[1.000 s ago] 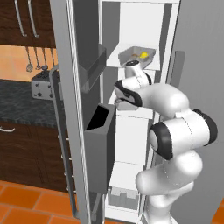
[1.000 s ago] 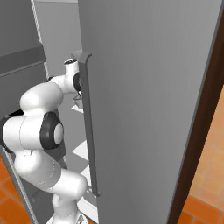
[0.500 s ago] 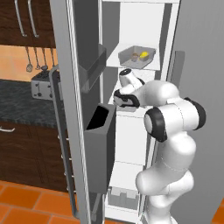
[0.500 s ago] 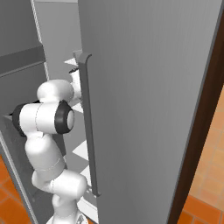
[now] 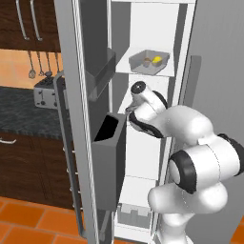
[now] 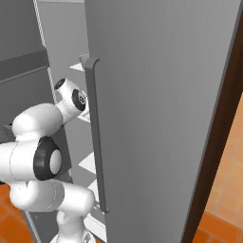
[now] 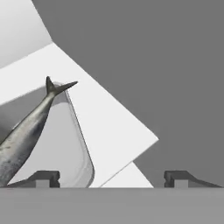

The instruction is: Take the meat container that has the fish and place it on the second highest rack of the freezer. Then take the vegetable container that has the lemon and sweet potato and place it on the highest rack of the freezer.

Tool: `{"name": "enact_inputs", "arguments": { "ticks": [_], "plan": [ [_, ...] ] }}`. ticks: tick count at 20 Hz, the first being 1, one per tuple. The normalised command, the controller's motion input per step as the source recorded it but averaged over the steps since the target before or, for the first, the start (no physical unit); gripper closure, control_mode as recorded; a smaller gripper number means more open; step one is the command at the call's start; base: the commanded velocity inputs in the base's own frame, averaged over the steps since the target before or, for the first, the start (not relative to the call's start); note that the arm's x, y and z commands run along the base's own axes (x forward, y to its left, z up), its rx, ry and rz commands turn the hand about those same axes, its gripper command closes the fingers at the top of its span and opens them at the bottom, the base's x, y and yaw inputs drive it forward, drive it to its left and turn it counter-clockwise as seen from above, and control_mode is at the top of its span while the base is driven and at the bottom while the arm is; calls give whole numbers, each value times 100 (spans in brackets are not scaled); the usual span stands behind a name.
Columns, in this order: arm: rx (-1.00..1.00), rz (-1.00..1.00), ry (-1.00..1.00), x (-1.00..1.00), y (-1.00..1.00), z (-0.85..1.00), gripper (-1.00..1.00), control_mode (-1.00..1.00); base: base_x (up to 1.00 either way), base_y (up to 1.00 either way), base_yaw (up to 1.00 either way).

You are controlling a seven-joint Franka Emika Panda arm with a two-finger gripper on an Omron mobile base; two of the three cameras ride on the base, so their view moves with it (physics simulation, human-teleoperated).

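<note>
Inside the open freezer (image 5: 143, 28), white shelves run in a stack between pale walls. On the highest rack (image 5: 143, 71) sits a grey tray (image 5: 148, 61) with low rounded walls, and in it a small bright-yellow lemon (image 5: 157, 60) beside a brownish lump I cannot make out. The white arm reaches in just under that shelf, its wrist bent toward the second highest rack (image 7: 109, 131).

From the hand view, the tool (image 7: 111, 177) stands spread wide with nothing between its two dark tips. Just past its left tip lies the rounded corner of a shallow grey container (image 7: 72, 148), resting flat on the white shelf. The fish (image 7: 26, 133), slim and silvery-grey with a darker forked tail, lies lengthwise in it, its tail poking over the far rim. To the right of the container the shelf is bare out to its sharp angled edge, with plain grey wall beyond.

Crowding the arm on the left is the open door's inner face, where a dark grey bin (image 5: 107, 162) juts out close to the wrist. On the right, the steel door (image 6: 161, 95) with its long vertical handle (image 6: 95, 137) hems the arm in. Further left, a toaster (image 5: 44, 97) stands on the dark speckled table (image 5: 24, 114), utensils hang above, and orange tiles cover the floor.
</note>
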Motion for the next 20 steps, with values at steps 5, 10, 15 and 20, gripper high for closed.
{"name": "enact_inputs", "arguments": {
  "ticks": [5,10,15,20],
  "plan": [
    [3,-28,-33,-100,29,86,-100,-100,0,0,0],
    [16,-28,-13,-100,38,100,-100,-100,0,0,0],
    [21,-16,-1,-100,28,59,-100,-100,0,0,0],
    [6,-2,-3,-100,35,-6,-100,-100,0,0,0]
  ]
}}
